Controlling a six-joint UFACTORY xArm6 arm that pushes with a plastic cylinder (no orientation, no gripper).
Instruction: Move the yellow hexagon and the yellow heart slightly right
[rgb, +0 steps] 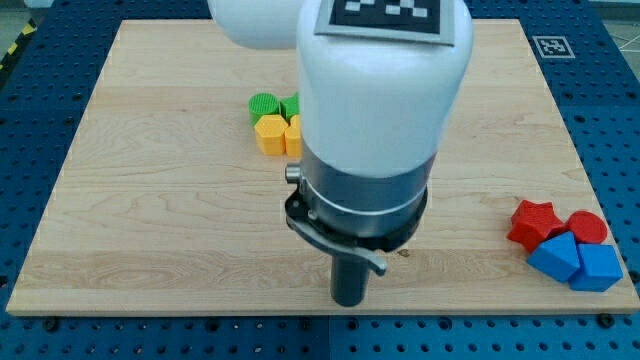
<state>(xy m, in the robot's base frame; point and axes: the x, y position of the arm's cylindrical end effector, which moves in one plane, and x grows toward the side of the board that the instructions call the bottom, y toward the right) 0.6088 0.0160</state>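
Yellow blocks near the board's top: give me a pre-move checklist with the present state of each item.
1. Yellow hexagon in sight: ok, beside the green blocks.
2. Yellow heart in sight: cannot tell its shape; only a yellow sliver shows past the arm.
3. My tip placed at the view's left of the yellows: not ok, it sits well below them.
4. Path rightward free: cannot tell, the arm hides it.
5. Red and blue blocks out of the way: ok, far at the view's right.

White rounded arm housing (385, 85), black-and-white checkered marker on top, dark grey collar, silver ring, black rod below.
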